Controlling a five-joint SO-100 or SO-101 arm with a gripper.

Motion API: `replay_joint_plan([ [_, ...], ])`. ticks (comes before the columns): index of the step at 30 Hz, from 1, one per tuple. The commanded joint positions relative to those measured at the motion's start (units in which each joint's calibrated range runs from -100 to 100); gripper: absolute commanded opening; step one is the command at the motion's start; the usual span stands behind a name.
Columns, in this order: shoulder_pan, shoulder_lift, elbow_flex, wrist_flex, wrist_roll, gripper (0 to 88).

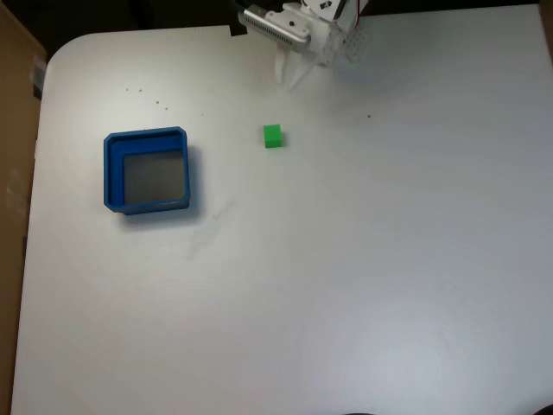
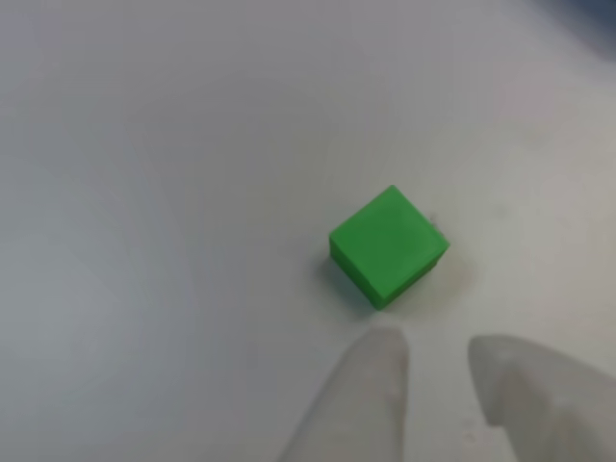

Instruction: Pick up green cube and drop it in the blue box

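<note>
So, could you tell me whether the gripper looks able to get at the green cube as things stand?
Probably yes. The green cube sits alone on bare white table, apart from the blue box. In the other view the gripper has its fingertips parted just short of the cube, with nothing between them.

No legible text, label, brand, number or sign is showing in either view. The green cube (image 2: pixel 388 245) is presenting plain faces, and the blue box (image 1: pixel 148 170) is bearing no markings that can be read.
</note>
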Motion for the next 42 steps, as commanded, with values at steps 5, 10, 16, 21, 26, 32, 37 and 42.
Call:
replay_joint_plan([
  [5, -0.3, 15.2, -14.2, 4.7, 0.1, 2.2],
  [10, -0.3, 21.7, -20.2, 4.7, -0.1, 2.2],
  [16, -0.3, 27.0, -24.6, 4.7, 0.0, 2.2],
  [21, -0.4, 32.2, -25.8, 4.6, -0.2, 2.2],
  [26, -0.4, 37.0, -31.4, 4.6, -0.2, 2.2],
  [32, -0.4, 41.8, -37.1, 4.6, -0.2, 2.2],
  [37, -0.3, 43.7, -38.5, 4.3, -0.2, 2.2],
  [42, -0.3, 46.1, -38.6, 3.8, -0.3, 2.2],
])
